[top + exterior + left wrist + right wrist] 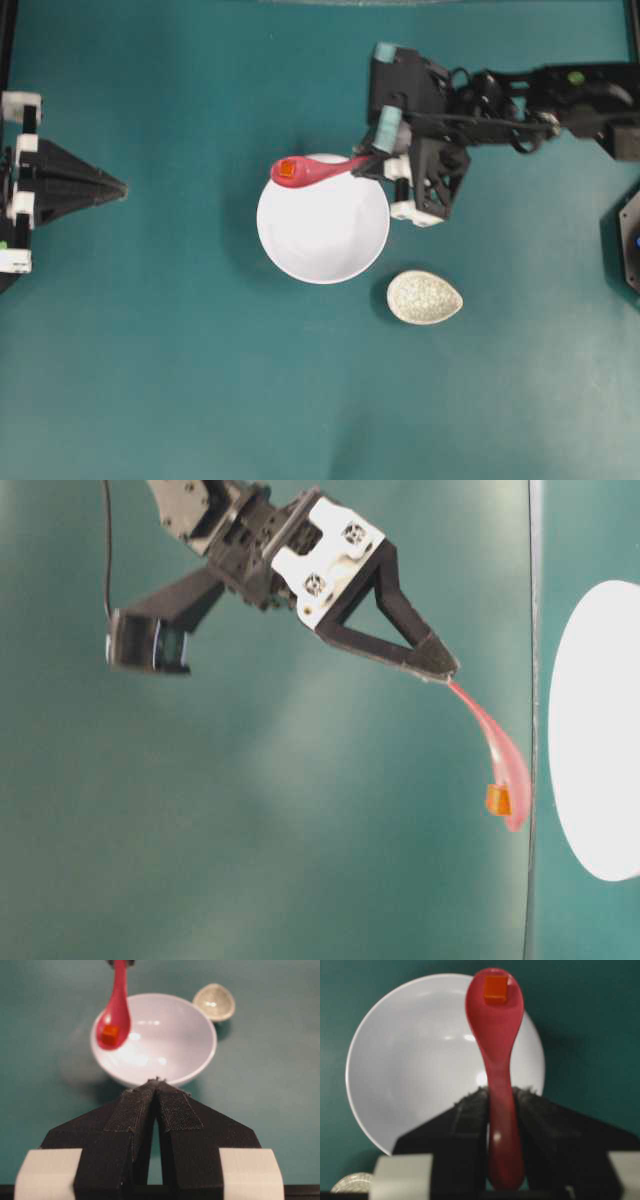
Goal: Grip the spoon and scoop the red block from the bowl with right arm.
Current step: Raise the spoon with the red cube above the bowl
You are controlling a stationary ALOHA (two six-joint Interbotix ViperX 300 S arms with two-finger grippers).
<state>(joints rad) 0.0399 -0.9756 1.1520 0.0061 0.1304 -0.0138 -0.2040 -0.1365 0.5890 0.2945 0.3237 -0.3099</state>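
The right gripper (500, 1105) clenches the handle of the spoon (496, 1055), holding its scoop level above the rim of the white bowl (405, 1055) so the red block (495, 987) stays cradled; the left gripper (157, 1091) rests shut.

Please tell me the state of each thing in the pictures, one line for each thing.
spoon: held by its handle, lifted.
red block: lying in the spoon's scoop.
bowl: upright, empty.
right gripper: shut on the spoon.
left gripper: shut, holding nothing.
small speckled dish: upright, empty.
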